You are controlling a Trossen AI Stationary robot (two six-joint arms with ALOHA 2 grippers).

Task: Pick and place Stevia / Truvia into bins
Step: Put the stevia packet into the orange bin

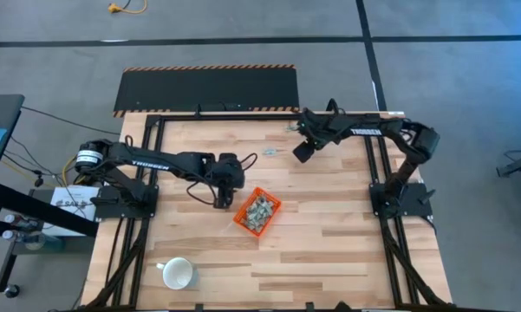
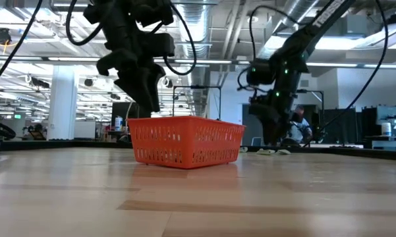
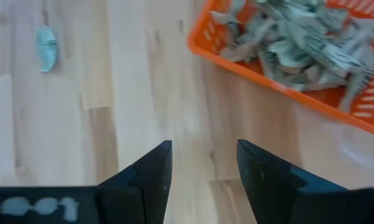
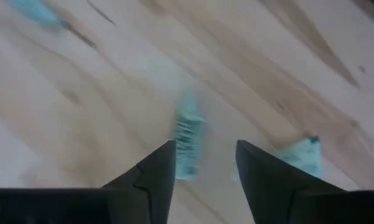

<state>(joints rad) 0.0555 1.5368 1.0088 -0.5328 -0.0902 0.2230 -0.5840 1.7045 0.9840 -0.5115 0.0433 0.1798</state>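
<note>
The wooden table [image 1: 329,251] is seen spread wide from above, its pale planks bare across most of the near side, and a black panel [image 1: 210,88] edged with striped tape is laid along its far edge. The left arm [image 1: 147,162] is stretched in from the left side, and its gripper [image 1: 223,201] is held just beside the orange bin [image 1: 257,211], on the bin's left, above bare wood; in the left wrist view the two dark fingers [image 3: 150,174] are shown well apart with nothing between them, and the bin's near corner [image 3: 205,46] is caught just ahead. The right arm [image 1: 390,139] is reached across the far right part of the table, and its gripper [image 1: 301,152] is hung low over the far middle of the boards; its fingers [image 4: 152,174] are seen spread, nothing clamped, with one pale green sachet [image 4: 188,140] lying flat on the wood just ahead of the gap between the tips. A white mug [image 1: 178,274] is set near the front left corner, well apart from everything else. The bin sits near the table's centre, turned at an angle, and a heap of Stevia sachets [image 1: 259,210] is piled inside it. A few loose sachets [image 1: 271,151] are left on the boards near the far edge, close to the right gripper, and two more [image 4: 302,155] are glimpsed beside it in the right wrist view.
</note>
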